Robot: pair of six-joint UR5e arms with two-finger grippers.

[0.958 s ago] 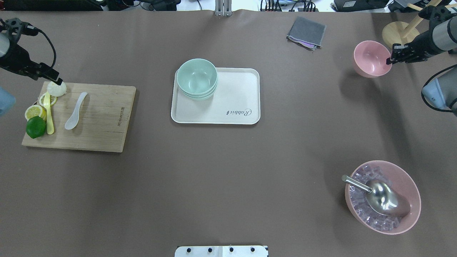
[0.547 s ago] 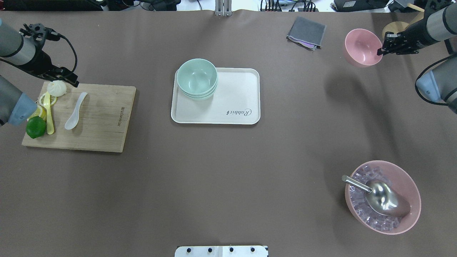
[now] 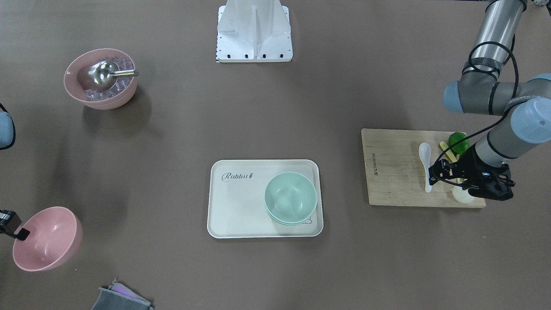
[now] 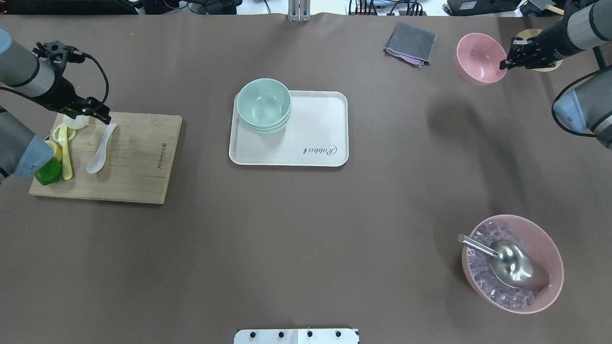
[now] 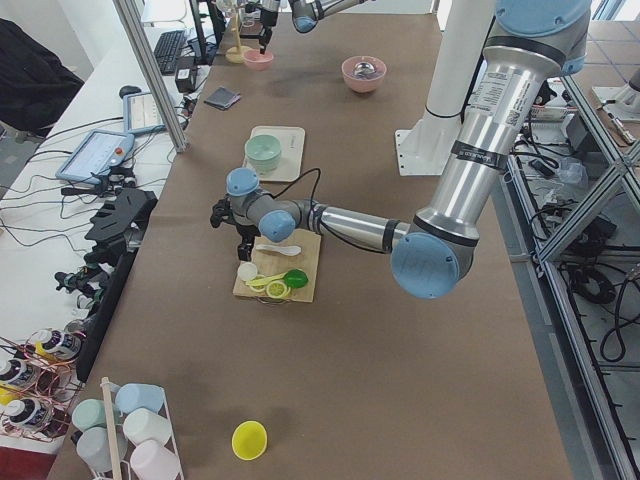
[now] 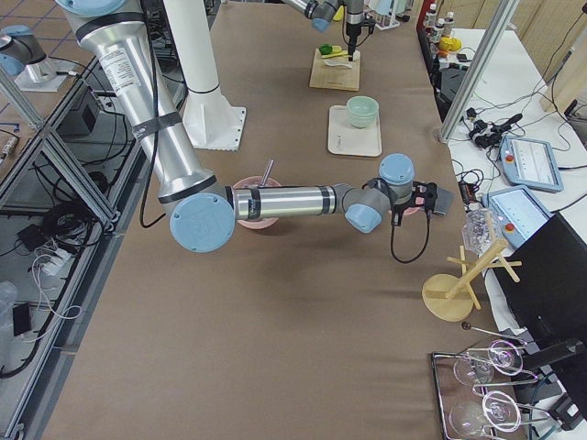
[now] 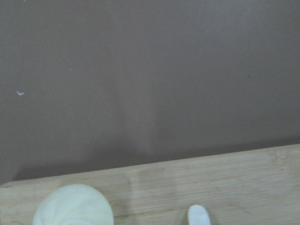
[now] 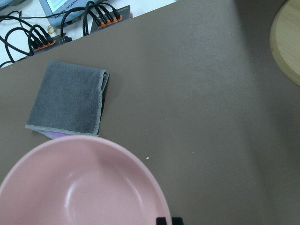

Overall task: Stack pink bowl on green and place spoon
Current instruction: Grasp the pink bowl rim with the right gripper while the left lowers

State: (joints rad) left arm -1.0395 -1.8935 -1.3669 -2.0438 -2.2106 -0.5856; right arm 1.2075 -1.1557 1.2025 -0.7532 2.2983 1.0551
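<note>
Overhead exterior view: brown table (image 4: 306, 239), two arms.
Pink bowl (image 4: 479, 59): was raised off the table near its far right corner, mouth up.
Right gripper (image 4: 504, 63): was clamped on the bowl's right rim.
Green bowl (image 4: 263, 102): sat in the far left corner of the tray.
Tray (image 4: 315, 129): cream, script "Rabbit" near its near right corner.
Spoon (image 4: 100, 149): lay on the board's left half, handle toward the far edge.
Left gripper (image 4: 95, 113): hung over the board's far left corner; it was wide open.
Cutting board (image 4: 138, 162): wood, printed mark unreadable.
</note>
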